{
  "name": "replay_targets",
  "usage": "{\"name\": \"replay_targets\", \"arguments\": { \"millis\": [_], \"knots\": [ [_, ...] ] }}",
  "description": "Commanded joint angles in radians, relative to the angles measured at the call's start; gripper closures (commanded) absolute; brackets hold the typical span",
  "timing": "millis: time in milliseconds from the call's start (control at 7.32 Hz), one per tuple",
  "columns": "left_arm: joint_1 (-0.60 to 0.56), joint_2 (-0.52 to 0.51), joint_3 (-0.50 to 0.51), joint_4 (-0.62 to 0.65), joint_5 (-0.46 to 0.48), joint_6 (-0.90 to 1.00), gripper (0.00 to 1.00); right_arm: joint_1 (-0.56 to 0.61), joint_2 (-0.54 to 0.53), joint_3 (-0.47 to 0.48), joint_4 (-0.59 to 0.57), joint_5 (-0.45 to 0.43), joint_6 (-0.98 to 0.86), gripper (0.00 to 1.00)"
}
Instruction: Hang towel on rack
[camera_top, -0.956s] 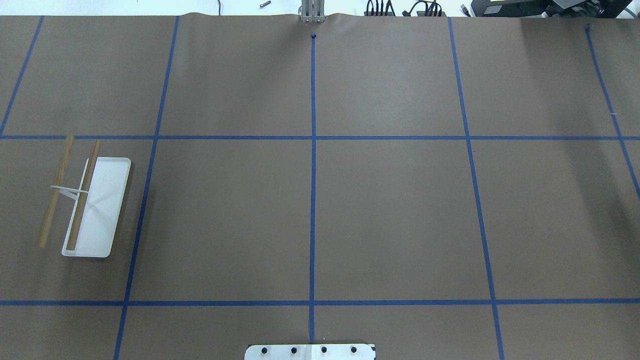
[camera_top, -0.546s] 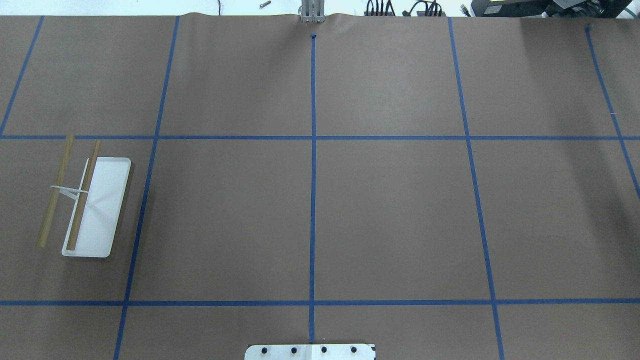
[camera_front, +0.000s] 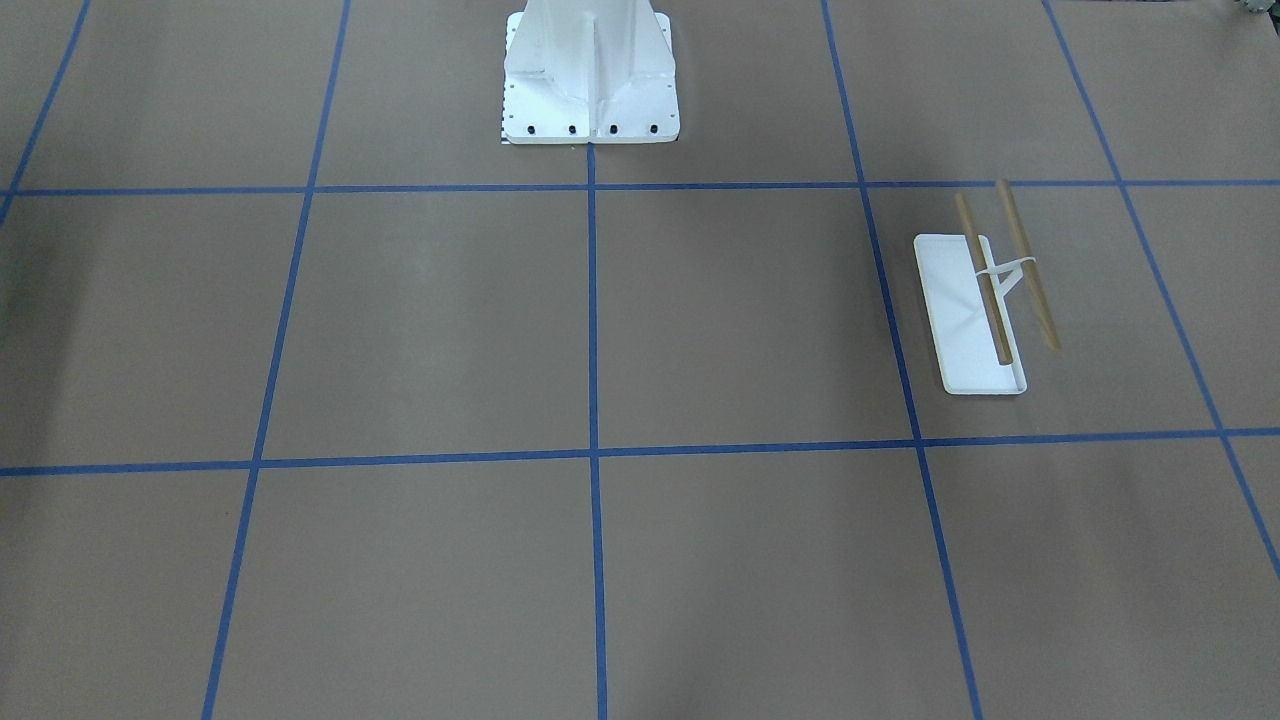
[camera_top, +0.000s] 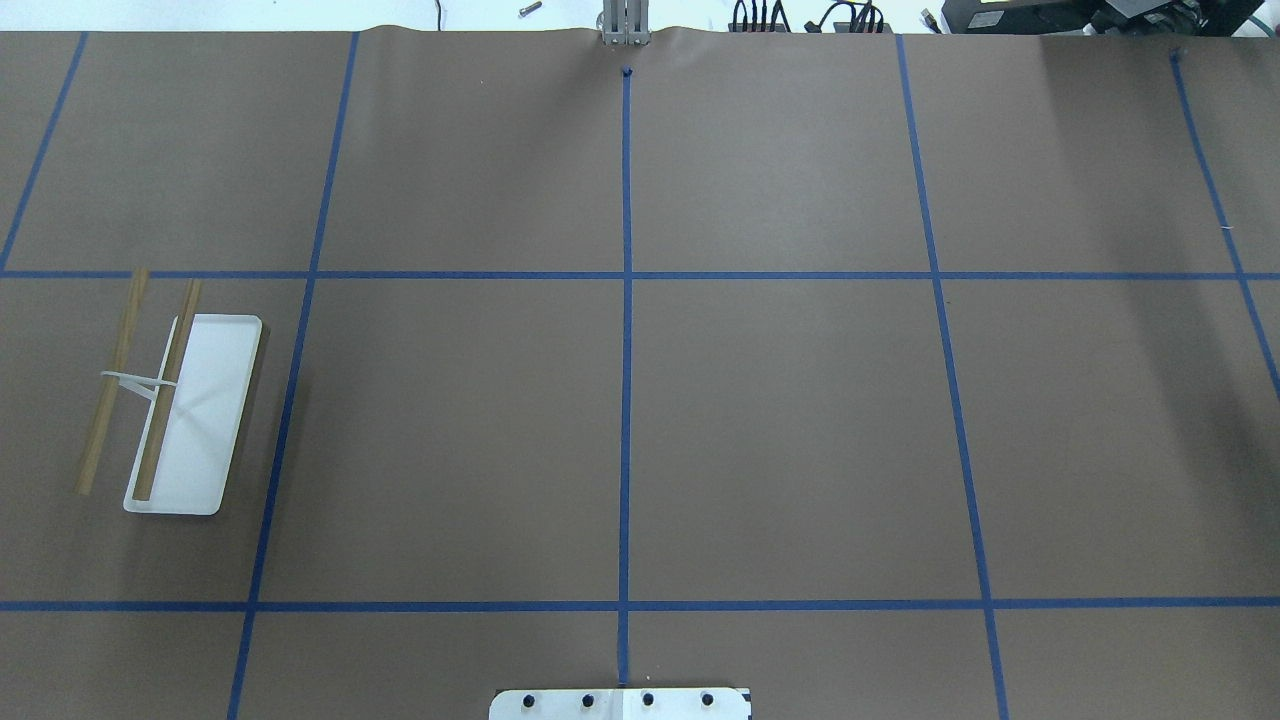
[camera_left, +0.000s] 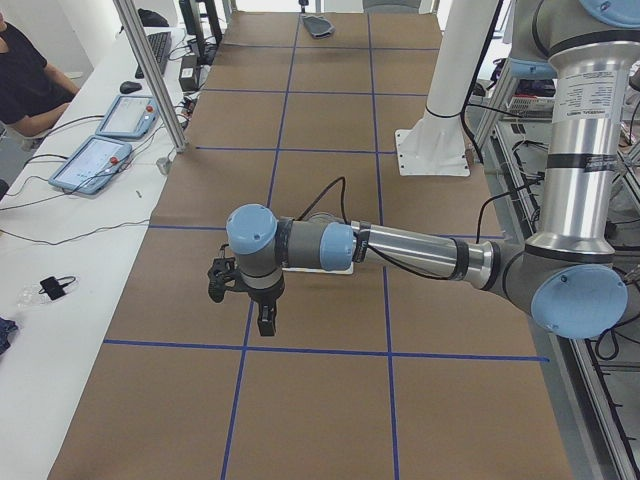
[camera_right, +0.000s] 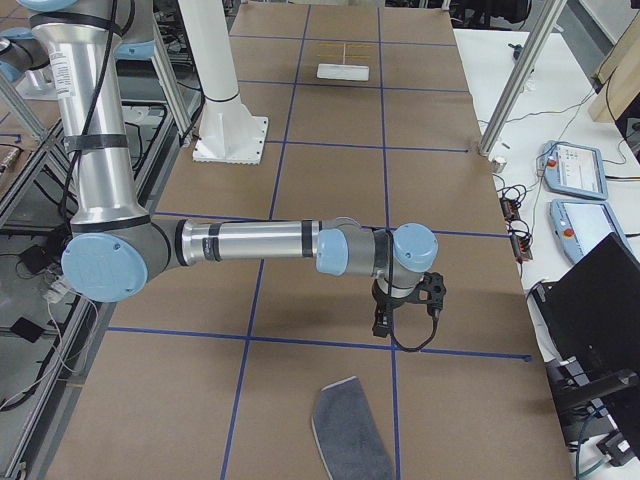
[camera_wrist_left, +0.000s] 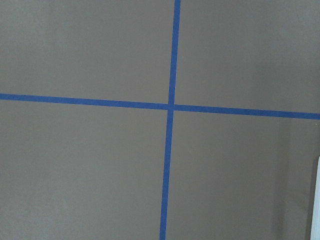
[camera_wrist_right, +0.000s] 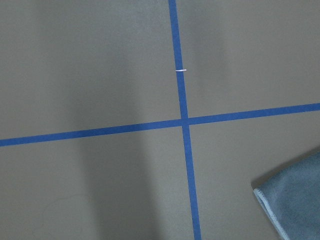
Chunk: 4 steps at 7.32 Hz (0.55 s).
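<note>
Nothing on the scoreboard yet, by my reading: the towel (camera_right: 350, 440) lies flat, grey side up, close to the right end edge of the surface (camera_top: 780, 420), about midway between the robot's side and the operators' side. The right wrist view catches just one corner of it (camera_wrist_right: 295, 200), pale stitching showing, down in the frame's lower right.

The rack (camera_top: 205, 430) stands near the left end edge, well apart from the towel with almost the whole length of the surface between them. Both wooden rods (camera_front: 1025, 265) are bare, nothing draped on either, and the white tray under them holds nothing.

The right arm (camera_right: 260, 242) reaches out low over the surface, and the right jaws hang near the towel without touching it. Only the side camera shows them, but they stand wide open, and nothing hangs from them. The left arm (camera_left: 400, 245) is stretched out the same way, just beside the rack. The left jaws point down over bare brown paper, and they too are wide open.

So the whole job looks to be ahead: take hold of the cloth, bring it all the way to the left end, possibly passing it from one arm to the other, then lay it over a rod so it hangs
</note>
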<state>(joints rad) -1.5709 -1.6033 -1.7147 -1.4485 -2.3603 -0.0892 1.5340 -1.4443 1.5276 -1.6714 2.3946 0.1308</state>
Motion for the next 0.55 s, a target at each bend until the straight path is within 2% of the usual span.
{"name": "replay_targets", "arguments": {
  "millis": [0, 137, 273, 410],
  "knots": [
    [0.002, -0.013, -0.006, -0.047, 0.001, -0.004, 0.02, 0.0, 0.015, 0.002, 0.001, -0.006, -0.002, 0.0],
    [0.011, -0.009, -0.002, -0.138, 0.001, -0.003, 0.02, -0.029, 0.021, 0.005, 0.002, -0.05, -0.004, 0.0],
    [0.011, -0.003, 0.004, -0.217, -0.001, -0.007, 0.02, -0.029, 0.053, 0.012, 0.001, -0.055, -0.004, 0.0],
    [0.011, -0.003, 0.009, -0.225, 0.001, 0.002, 0.02, -0.029, 0.065, -0.004, 0.001, -0.057, -0.014, 0.0]
  ]
}}
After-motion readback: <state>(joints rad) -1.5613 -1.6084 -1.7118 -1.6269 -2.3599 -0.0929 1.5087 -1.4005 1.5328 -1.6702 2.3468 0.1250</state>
